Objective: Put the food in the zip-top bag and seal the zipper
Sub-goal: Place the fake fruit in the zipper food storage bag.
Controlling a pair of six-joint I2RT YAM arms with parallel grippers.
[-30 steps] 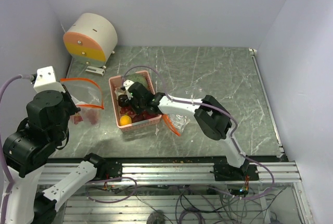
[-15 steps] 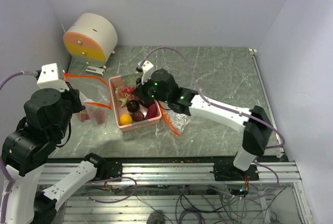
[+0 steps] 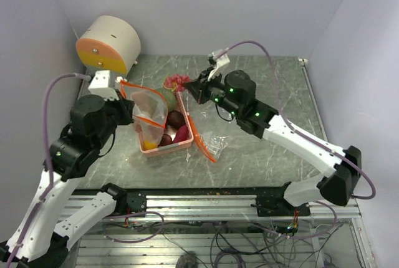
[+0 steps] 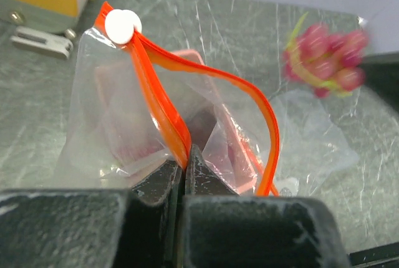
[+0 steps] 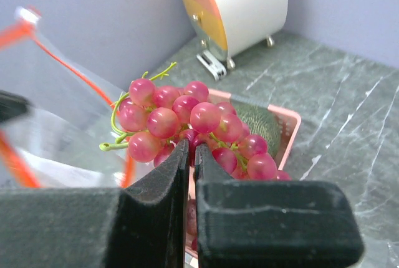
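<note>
Top external view of a grey marbled table (image 3: 274,75). Left of centre, the left gripper (image 3: 133,122) pinched tight on the zipper (image 4: 163,109) of the zip-top bag (image 3: 149,112), bag upright and off the surface, above the left side of the pink basket (image 3: 171,150). Seen from the left wrist, black fingers (image 4: 156,187) pressed together on one orange-red strip with no gap between them, the other strip bowing away to the right, mouth of the bag parted, a white slider (image 4: 123,23) at the top corner. Toward the far edge, the right gripper (image 3: 189,89) clamped on a bunch of red grapes (image 3: 176,81), bunch in the air over the far end of the basket, just beside the bag's mouth and not inside it. From the right wrist, jaws nearly closed on the underside of the bunch, a green stem curling out on the left. Lying in the basket: green avocado-like piece (image 3: 168,100) at the far end, dark purple fruit (image 3: 176,118) in the middle, magenta piece (image 3: 182,134) nearer the near edge. Left half of the basket's contents hidden behind the bag. Second clear bag (image 3: 218,138) with its own orange strip flat on the table, against the basket's right side. White drum (image 3: 109,43) with an orange-yellow face standing at the far left corner of the table.
</note>
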